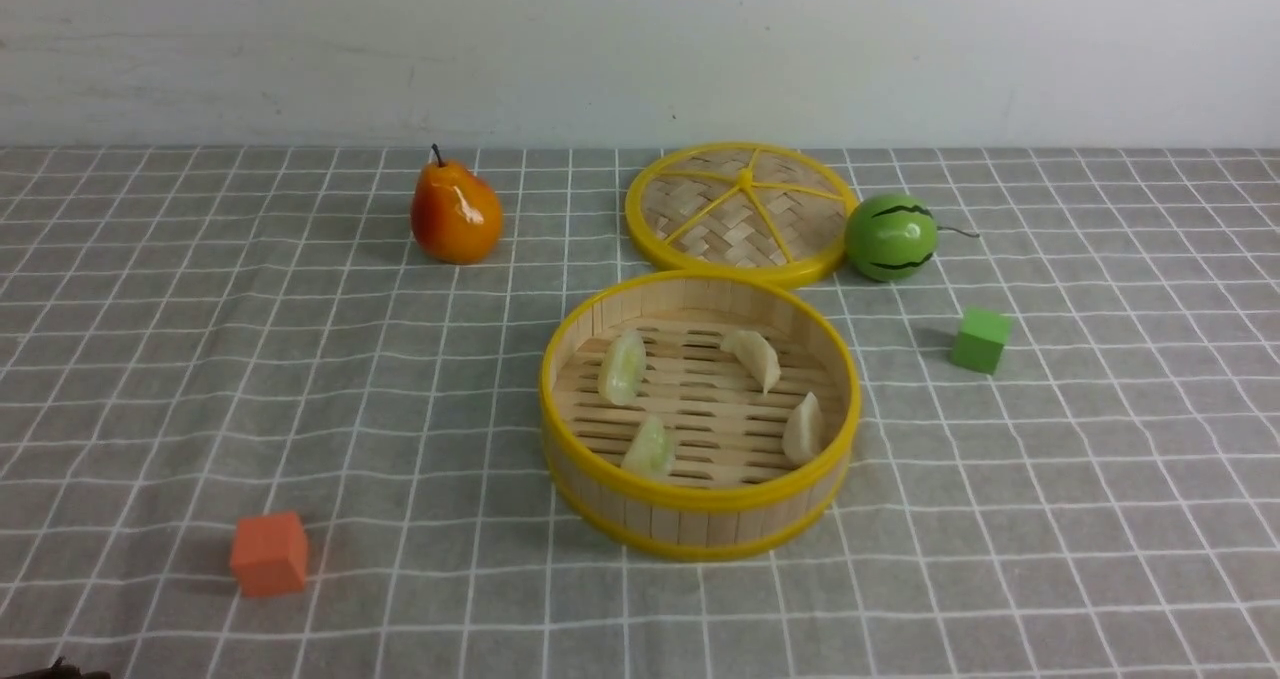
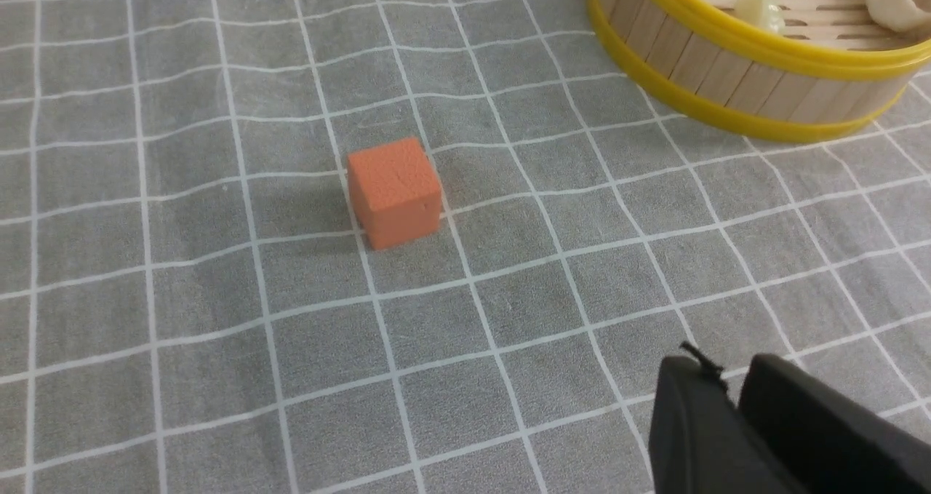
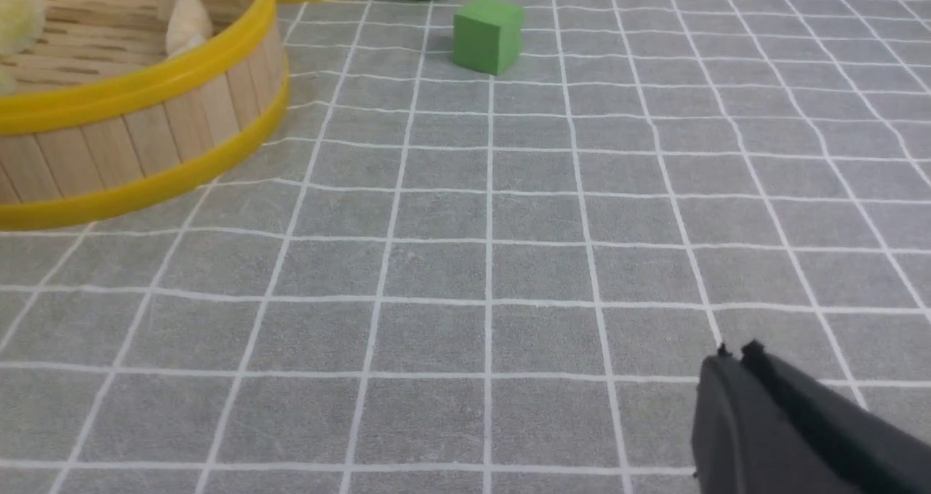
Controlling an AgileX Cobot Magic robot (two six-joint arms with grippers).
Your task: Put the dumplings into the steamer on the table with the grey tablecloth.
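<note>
The steamer (image 1: 690, 521) stands mid-table on the grey tablecloth (image 1: 400, 409). All four dumplings lie on its slatted floor: two pale green ones (image 1: 622, 367) (image 1: 650, 449) on the left and two cream ones (image 1: 755, 357) (image 1: 803, 429) on the right. My left gripper (image 2: 726, 375) is part open and empty, over the cloth, near-left of the steamer (image 2: 698, 50). My right gripper (image 3: 734, 354) is shut and empty over the cloth, near-right of the steamer (image 3: 109, 145). Only the tip of my left gripper's jaws shows in the front view.
The woven lid (image 1: 742, 209) lies behind the steamer. A toy watermelon (image 1: 890, 236) sits to the lid's right and a pear (image 1: 455, 214) at back left. A green cube (image 1: 980, 339) is right of the steamer, an orange cube (image 1: 269, 553) at front left.
</note>
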